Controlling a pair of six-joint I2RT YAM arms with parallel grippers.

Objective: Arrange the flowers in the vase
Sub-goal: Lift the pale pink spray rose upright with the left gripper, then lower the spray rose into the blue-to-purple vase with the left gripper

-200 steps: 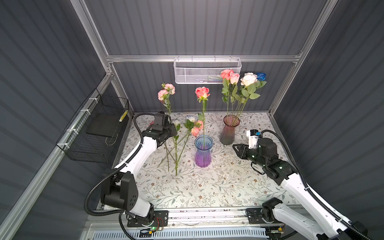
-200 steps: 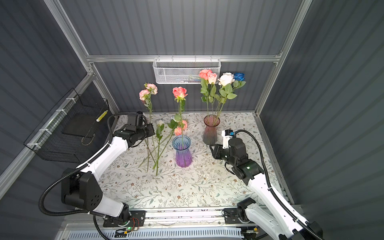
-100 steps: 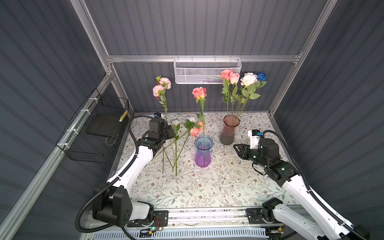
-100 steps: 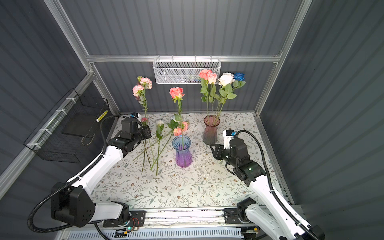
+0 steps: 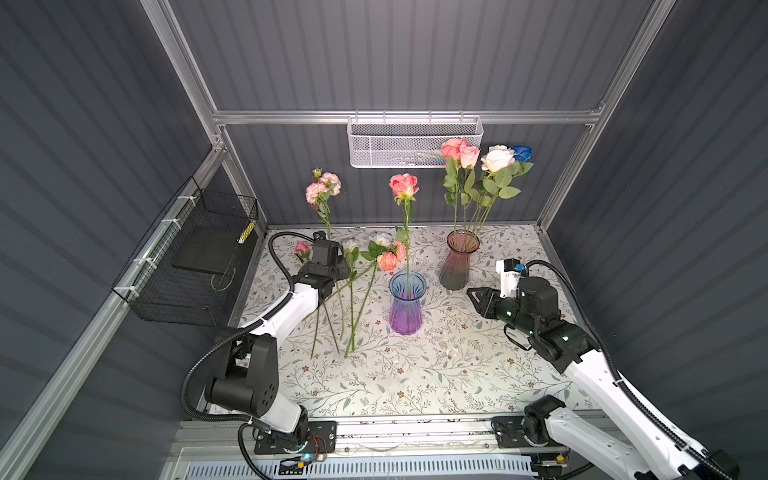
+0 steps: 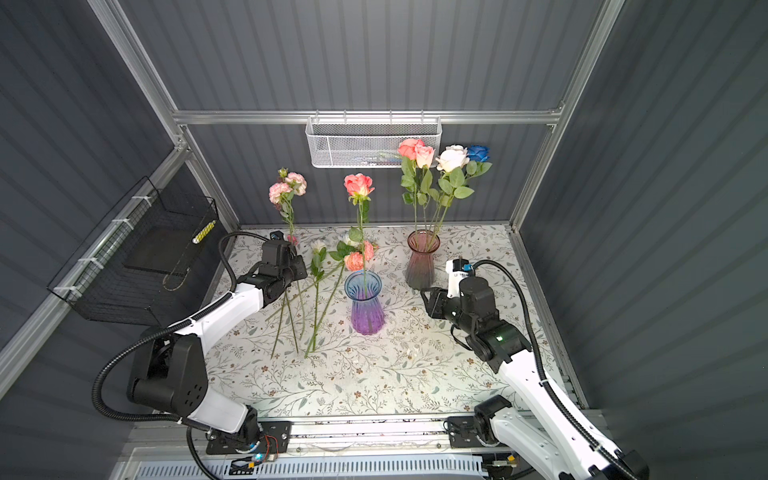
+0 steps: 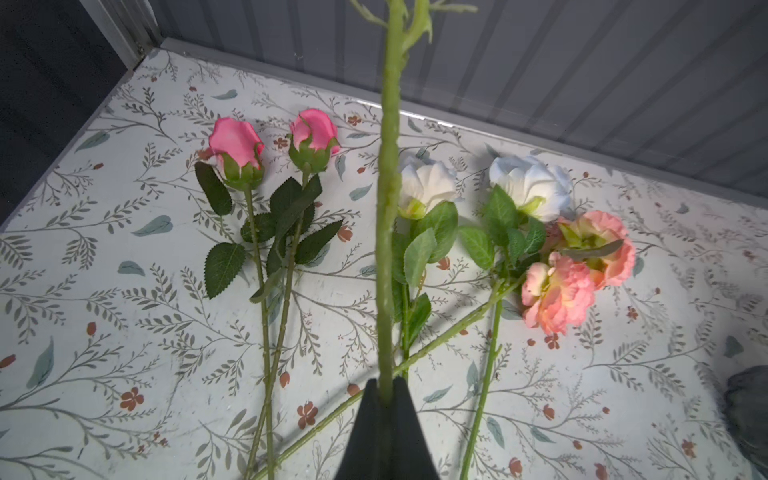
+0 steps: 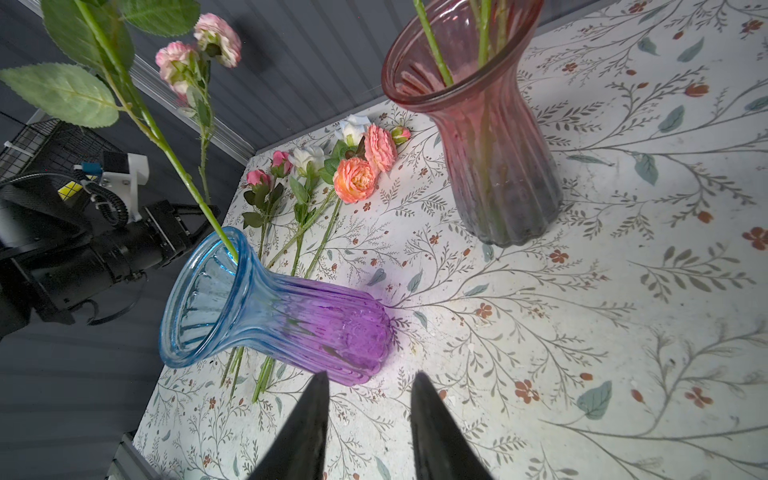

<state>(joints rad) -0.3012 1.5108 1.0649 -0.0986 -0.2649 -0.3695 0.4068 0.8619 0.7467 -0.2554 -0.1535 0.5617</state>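
L gripper (image 7: pixel 386 384) is clamped on the stem of a pink twin-head flower (image 5: pixel 323 189), held upright over the loose flowers (image 7: pixel 557 291) lying on the table (image 7: pixel 104 257). R gripper (image 8: pixel 368 382) is parted w/ nothing in it, just beside the blue-purple vase (image 8: pixel 291 316), which has one coral rose (image 5: pixel 404 185). The red-tinted vase (image 5: pixel 459 262) behind holds four.

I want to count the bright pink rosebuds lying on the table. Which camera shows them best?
The left wrist view: both pink rosebuds lie close and clear, side by side. The right wrist view shows them small and far. In both top views the left arm hides most of them; only one peeks out.
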